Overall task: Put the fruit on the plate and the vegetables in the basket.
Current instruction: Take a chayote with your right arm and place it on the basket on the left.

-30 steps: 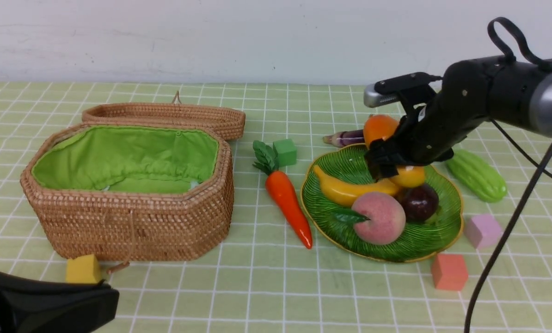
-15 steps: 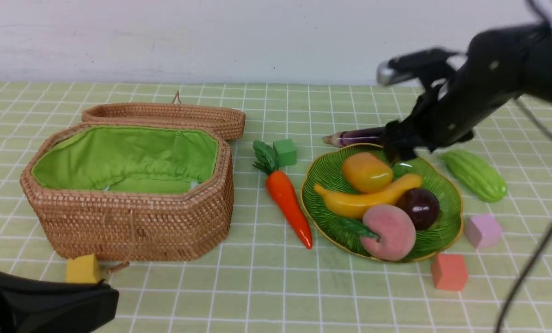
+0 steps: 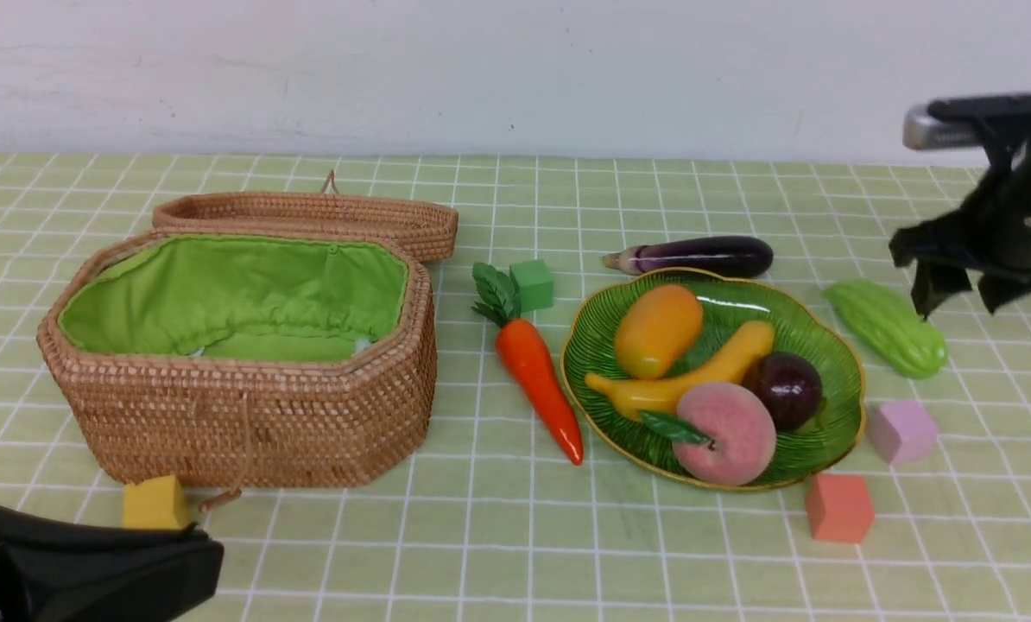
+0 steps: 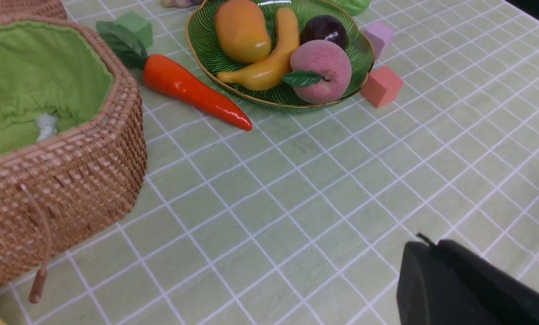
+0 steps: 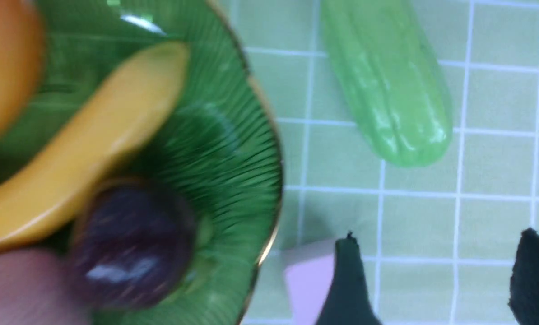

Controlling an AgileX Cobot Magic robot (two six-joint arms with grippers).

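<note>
Right tool [image 3: 958, 298], mine: jaws parted, gripping and touching nothing, hanging above the desk [image 3: 498, 536] at the bitter gourd [image 3: 888, 328], which lies right of the plate [image 3: 852, 371] with a strip of bare desk between gourd and rim. Left tool [image 3: 92, 561], mine: clenched, high above the near left corner in front of the basket [image 3: 239, 415]. Plate holds mango [image 3: 658, 331], banana [image 3: 723, 363], peach [image 3: 731, 432] and mangosteen [image 3: 785, 390]; eggplant [image 3: 697, 256] lies just behind its far rim, and carrot [image 3: 537, 380] lies on the desk between plate and open basket.
</note>
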